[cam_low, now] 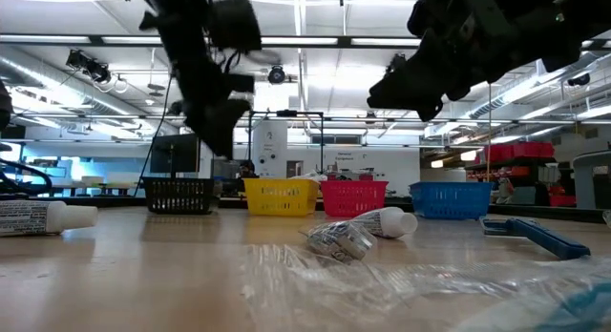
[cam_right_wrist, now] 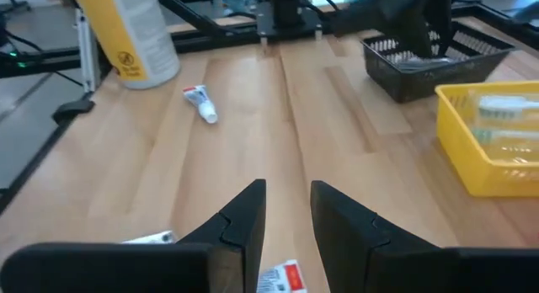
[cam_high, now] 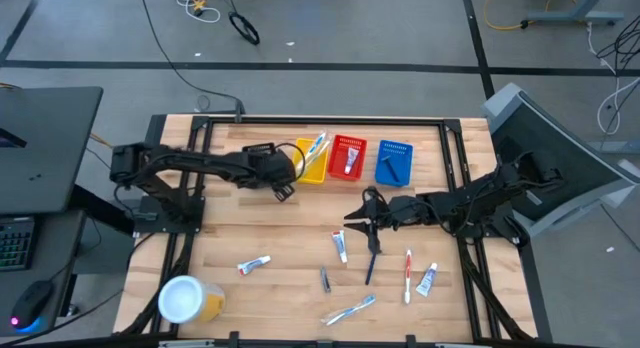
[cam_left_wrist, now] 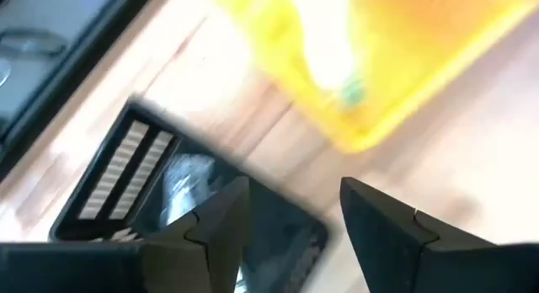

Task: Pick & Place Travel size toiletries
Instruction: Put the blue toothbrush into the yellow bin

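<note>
Most of the toiletries still lie loose on the front half of the table: a tube (cam_high: 254, 265) at left, another tube (cam_high: 340, 245) just under the right gripper (cam_high: 362, 220), plus a razor (cam_high: 372, 266) and toothbrush (cam_high: 350, 310) nearby. Right fingers stand slightly apart, nothing in them. Left gripper (cam_high: 283, 178) hangs over the black basket (cam_left_wrist: 135, 171) by the yellow basket (cam_high: 312, 160), fingers apart and empty. Those tubes look light and squishy, probably slick, so I'd pinch across the middle, gently
</note>
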Motion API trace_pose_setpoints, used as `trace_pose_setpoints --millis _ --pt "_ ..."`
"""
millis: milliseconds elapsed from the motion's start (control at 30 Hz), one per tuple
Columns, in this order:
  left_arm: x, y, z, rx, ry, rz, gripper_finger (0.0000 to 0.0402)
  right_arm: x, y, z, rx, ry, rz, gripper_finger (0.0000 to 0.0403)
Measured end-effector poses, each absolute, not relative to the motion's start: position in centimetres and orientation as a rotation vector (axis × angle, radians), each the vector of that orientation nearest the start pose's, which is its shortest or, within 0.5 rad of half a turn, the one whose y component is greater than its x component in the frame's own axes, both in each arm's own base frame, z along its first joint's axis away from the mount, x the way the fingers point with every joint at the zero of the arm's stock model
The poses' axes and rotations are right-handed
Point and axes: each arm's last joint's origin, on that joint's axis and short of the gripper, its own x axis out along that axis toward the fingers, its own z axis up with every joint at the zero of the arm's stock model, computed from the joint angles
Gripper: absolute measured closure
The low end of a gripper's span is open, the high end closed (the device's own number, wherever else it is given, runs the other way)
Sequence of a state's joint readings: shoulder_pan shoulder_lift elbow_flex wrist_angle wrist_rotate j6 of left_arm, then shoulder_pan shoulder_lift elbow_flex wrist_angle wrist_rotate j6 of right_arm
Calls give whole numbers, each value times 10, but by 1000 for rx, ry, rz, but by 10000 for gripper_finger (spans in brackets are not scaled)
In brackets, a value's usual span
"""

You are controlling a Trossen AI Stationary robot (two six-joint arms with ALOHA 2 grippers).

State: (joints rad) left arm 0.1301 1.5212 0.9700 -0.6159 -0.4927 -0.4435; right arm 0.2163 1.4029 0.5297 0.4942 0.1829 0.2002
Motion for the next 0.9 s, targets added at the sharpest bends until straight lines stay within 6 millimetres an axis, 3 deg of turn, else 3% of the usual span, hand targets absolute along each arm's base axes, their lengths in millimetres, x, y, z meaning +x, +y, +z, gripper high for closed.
trace_pose_setpoints --millis 267,500,733,900 --pt "303 5 248 -58 889 561 211 262 55 177 7 403 136 296" --pt "312 -22 257 -64 774 462 214 259 70 177 62 416 362 297" --pt "315 -49 262 -114 718 307 222 250 98 177 96 434 447 297" --pt "313 -63 262 -105 717 255 223 242 120 179 60 412 412 297"
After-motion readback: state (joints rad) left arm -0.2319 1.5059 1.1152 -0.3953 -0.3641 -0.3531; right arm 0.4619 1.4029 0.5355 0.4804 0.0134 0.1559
